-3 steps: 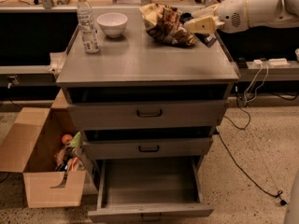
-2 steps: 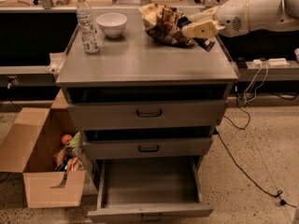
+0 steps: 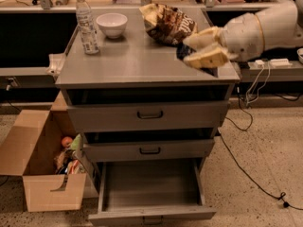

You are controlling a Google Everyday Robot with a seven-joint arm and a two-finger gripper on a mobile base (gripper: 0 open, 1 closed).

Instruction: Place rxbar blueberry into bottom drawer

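One gripper [image 3: 186, 50] is pinching the bar [image 3: 181, 54] over the cabinet [image 3: 137, 63] top at 3 o'clock; bottom drawer [image 3: 151, 215] is sitting open.

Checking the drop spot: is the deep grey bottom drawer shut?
No: the bottom drawer stands pulled out; the gripper hangs over the cabinet top.

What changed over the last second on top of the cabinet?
The gripper pulled away from the bag toward the front edge of the cabinet top. The dark bar is held between its fingers. The bag, bottle and bowl stayed put, and the bottom drawer stayed open.
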